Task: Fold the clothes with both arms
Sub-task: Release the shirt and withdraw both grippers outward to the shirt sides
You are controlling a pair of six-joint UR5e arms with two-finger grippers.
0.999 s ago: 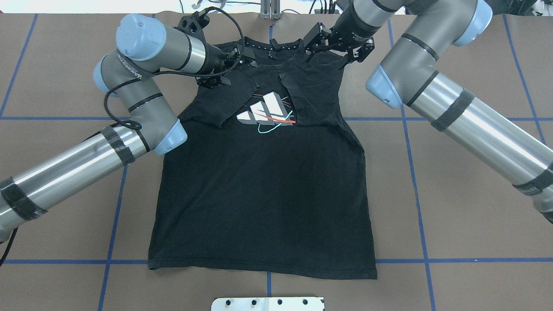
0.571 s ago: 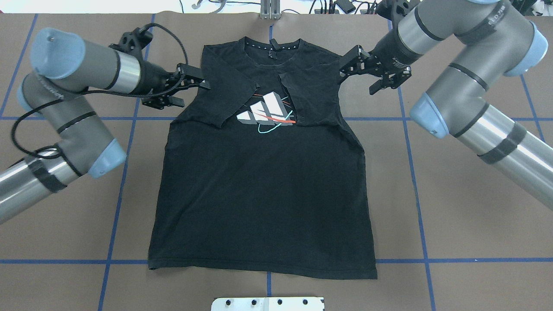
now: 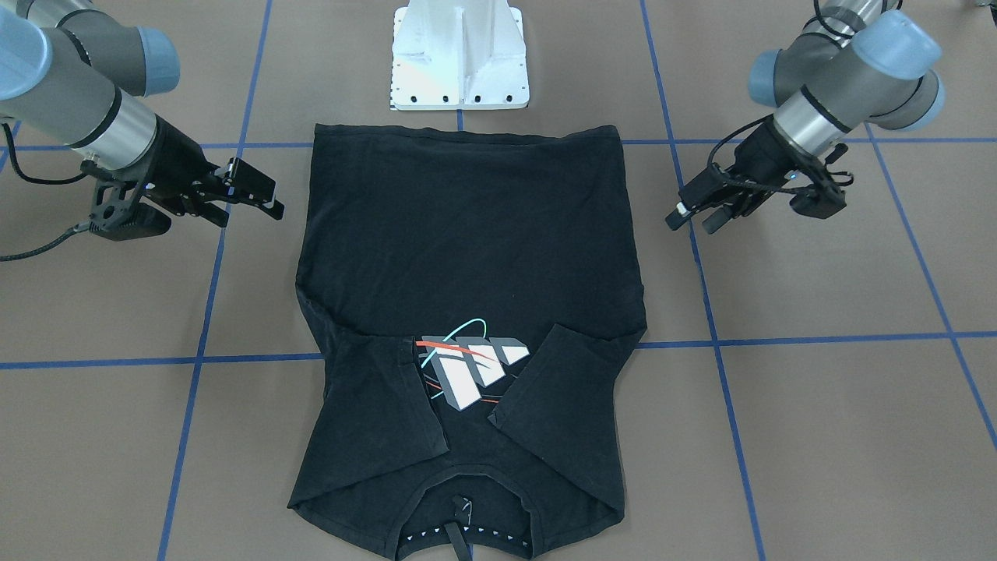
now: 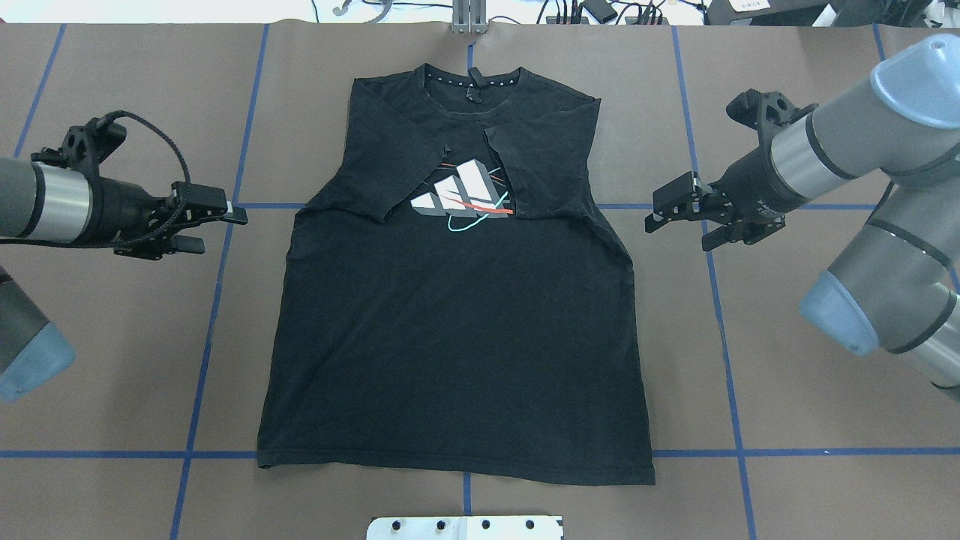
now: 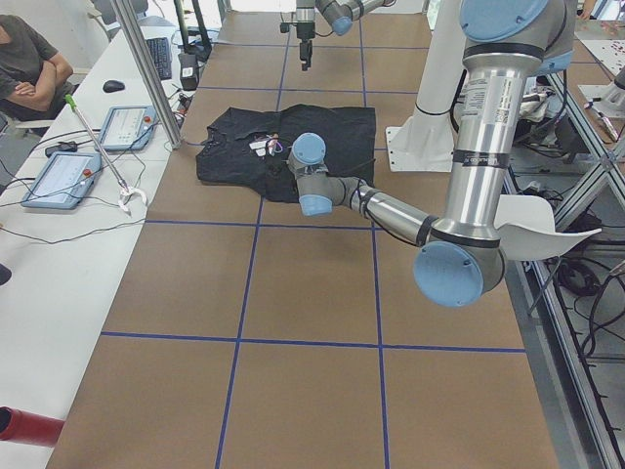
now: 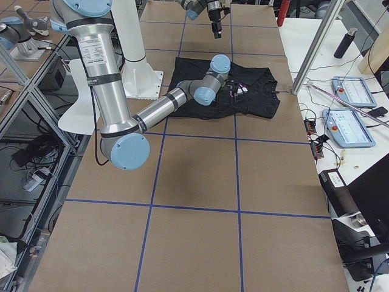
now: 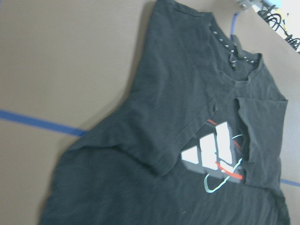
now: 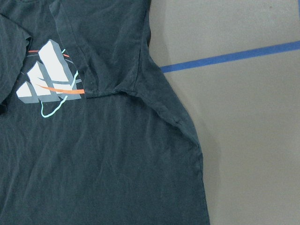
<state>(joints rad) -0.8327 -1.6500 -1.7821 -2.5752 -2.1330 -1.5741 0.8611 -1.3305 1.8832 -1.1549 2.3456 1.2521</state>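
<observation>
The black T-shirt (image 4: 450, 322) lies flat and face up on the brown table, collar (image 4: 470, 77) at the far side. Both short sleeves are folded inward over the chest, flanking the grey-white graphic (image 4: 461, 195). My left gripper (image 4: 223, 231) hovers open and empty beside the shirt's left edge, clear of the cloth. On the opposite side my right gripper (image 4: 679, 229) is open too, holding nothing, a short gap from the cloth. In the front-facing view the shirt (image 3: 467, 234) lies between the left gripper (image 3: 690, 224) and the right gripper (image 3: 249, 212). Each wrist view shows shirt and table.
The white base plate (image 3: 459, 54) stands just behind the shirt's hem. Blue tape lines (image 4: 720, 300) grid the table. A side bench with tablets (image 5: 98, 147) and a seated person (image 5: 29, 68) runs along the far edge, behind an aluminium post (image 5: 146, 68).
Both arms pulled back from the shirt's shoulders, outward and toward the robot, ending off the cloth. The shirt and its folded sleeves stayed put.
</observation>
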